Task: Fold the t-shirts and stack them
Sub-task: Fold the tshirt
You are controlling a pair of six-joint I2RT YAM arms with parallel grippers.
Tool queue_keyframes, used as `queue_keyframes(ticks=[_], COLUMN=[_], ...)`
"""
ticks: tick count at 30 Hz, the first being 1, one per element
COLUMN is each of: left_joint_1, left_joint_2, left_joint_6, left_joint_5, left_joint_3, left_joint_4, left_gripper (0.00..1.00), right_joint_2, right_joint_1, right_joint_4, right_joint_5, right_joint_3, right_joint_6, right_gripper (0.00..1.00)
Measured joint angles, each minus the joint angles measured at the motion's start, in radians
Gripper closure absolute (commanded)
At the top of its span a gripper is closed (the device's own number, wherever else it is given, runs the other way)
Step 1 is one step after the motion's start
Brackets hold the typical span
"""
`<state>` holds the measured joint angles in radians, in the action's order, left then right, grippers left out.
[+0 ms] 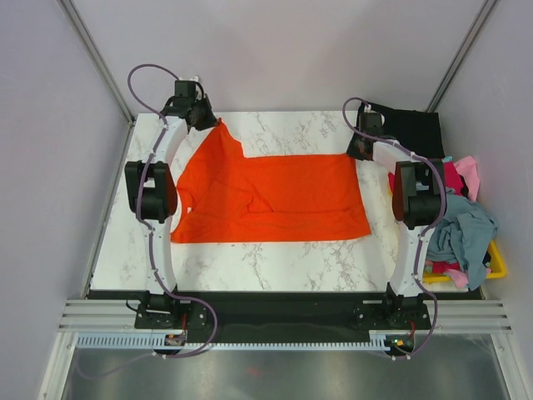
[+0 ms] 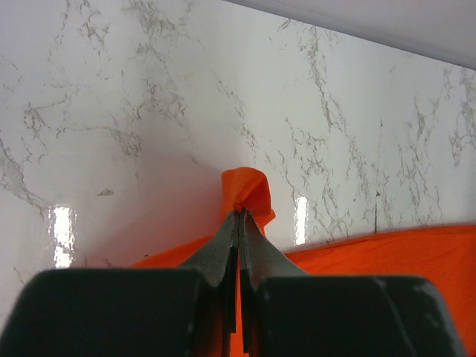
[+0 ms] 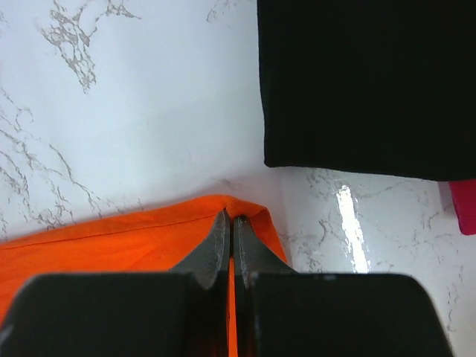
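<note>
A bright orange t-shirt lies spread across the marble table. My left gripper is shut on its far left tip, which is lifted off the table; in the left wrist view the orange t-shirt pokes out past my left gripper. My right gripper is shut on the far right corner, where the orange t-shirt folds over my right gripper. A folded black t-shirt lies at the back right, and the black t-shirt fills the top right of the right wrist view.
A yellow bin on the table's right end holds a heap of grey-blue, pink and red shirts. A red cloth edge shows beside the black t-shirt. Grey walls close in the back and sides.
</note>
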<state>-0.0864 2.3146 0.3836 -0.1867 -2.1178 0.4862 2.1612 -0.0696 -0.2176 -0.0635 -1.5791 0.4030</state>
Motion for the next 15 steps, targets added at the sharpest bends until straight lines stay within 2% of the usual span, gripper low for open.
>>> queue_keyframes(ticks=[5, 15], left_joint_1=[0.002, 0.002], left_joint_2=[-0.083, -0.418], left_joint_6=[-0.015, -0.038], left_joint_5=[0.000, -0.005], left_joint_3=[0.040, 0.402], left_joint_4=[0.014, 0.007], left_gripper=[0.98, 0.98], right_joint_2=[-0.002, -0.110], right_joint_1=[0.002, 0.003], right_joint_4=[-0.005, 0.000], right_joint_5=[0.006, 0.008], right_joint_3=[0.001, 0.130], right_joint_6=[-0.008, -0.007], right_gripper=[1.00, 1.00])
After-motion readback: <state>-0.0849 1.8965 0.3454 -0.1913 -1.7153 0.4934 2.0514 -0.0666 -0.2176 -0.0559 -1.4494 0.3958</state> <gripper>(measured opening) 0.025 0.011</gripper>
